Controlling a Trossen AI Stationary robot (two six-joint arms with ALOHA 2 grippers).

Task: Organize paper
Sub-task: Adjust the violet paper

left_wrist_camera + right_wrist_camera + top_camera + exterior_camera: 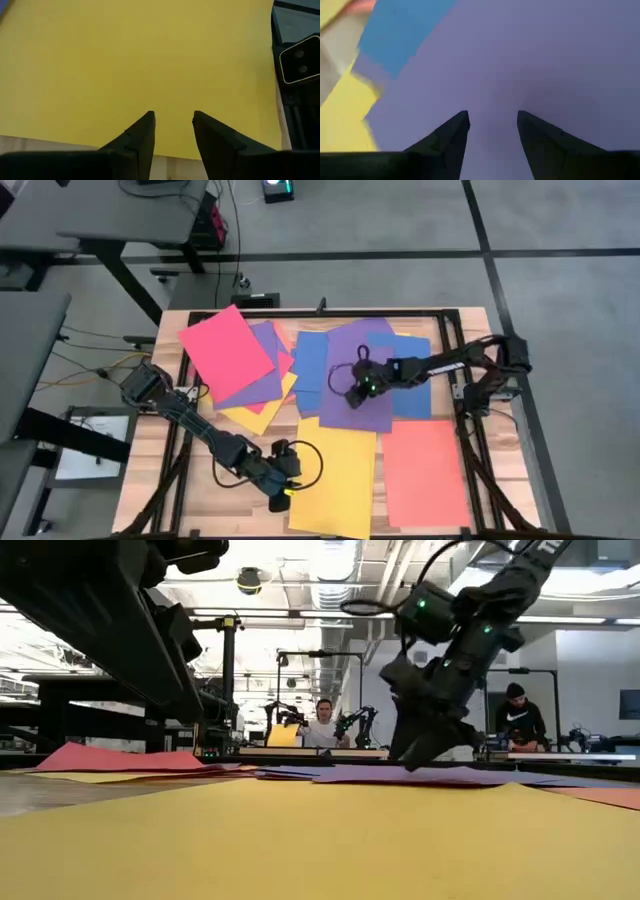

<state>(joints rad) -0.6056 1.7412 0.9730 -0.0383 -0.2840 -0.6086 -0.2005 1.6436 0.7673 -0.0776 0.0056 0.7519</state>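
The paper [336, 480] is thin, smooth and matt, in flat plain colours. The table [145, 470] shows pale wood with visible grain. The gripper fingers [140, 142] look like dark, matt plastic, the arms [190, 418] black with a slight sheen

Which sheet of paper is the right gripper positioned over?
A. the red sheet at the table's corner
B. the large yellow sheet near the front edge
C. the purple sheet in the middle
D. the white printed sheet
C. In the high view the right gripper sits over the purple sheet, and the right wrist view shows purple paper filling the space past its open fingers; the left gripper is the one at the yellow sheet.
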